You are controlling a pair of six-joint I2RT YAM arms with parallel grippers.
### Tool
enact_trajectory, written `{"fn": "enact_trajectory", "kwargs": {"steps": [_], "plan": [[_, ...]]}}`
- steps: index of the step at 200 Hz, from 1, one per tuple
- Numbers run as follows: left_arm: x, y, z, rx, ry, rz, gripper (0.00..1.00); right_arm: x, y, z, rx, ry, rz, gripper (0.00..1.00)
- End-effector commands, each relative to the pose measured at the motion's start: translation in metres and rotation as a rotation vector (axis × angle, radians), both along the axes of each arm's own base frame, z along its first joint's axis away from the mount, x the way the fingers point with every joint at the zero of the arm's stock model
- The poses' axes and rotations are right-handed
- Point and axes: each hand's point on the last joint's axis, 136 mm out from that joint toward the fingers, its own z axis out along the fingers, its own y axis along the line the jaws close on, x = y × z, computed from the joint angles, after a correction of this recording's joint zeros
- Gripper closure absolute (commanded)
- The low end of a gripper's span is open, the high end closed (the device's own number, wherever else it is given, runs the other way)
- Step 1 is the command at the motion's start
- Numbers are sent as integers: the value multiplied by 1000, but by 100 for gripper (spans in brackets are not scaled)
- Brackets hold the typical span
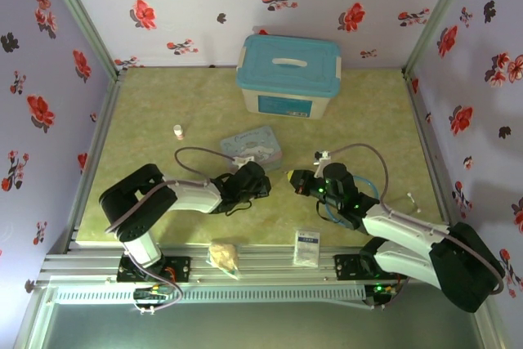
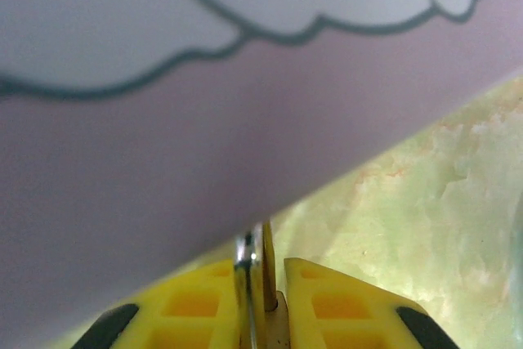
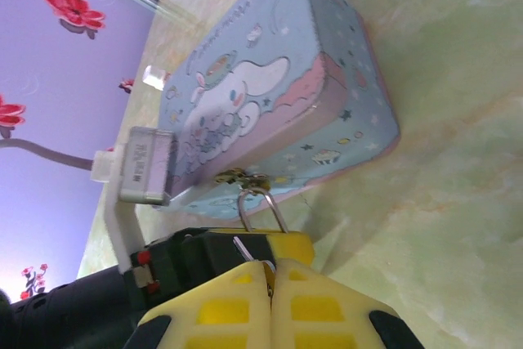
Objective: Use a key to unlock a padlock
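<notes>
The padlock hangs by its thin silver shackle from the clasp on the pastel cartoon tin. My left gripper is shut on the padlock, right against the tin's pink side. Its yellow fingers hide most of the brass body. In the right wrist view that left gripper sits just below the shackle. My right gripper is shut on the key, whose thin blade pokes out toward the left gripper. From above, the left gripper and right gripper face each other with a gap between them, near the tin's front right corner.
A white box with a blue lid stands at the back. A small white bottle is left of the tin. A white packet and a crumpled tan lump lie at the near edge. Flowered walls close three sides.
</notes>
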Motion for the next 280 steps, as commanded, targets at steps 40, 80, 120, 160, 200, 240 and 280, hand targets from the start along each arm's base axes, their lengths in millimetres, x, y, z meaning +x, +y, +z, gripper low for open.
{"fn": "enact_trajectory", "kwargs": {"steps": [40,80,120,160,200,240,280], "plan": [[15,13,30,-218,-48,153,95,-13,9,-44,108,262,-69,100],[26,11,46,-325,-65,201,98,-15,22,-49,195,303,-85,100],[28,9,52,-367,-73,225,100,-13,38,-52,299,321,-65,100],[32,12,58,-498,-70,304,100,-7,37,-62,324,318,-157,100],[33,13,62,-558,-96,353,100,-8,33,-66,322,314,-202,100],[33,10,71,-578,-108,353,100,-7,40,-57,394,273,-202,100],[33,9,74,-587,-107,353,100,-7,54,-49,429,232,-165,100]]}}
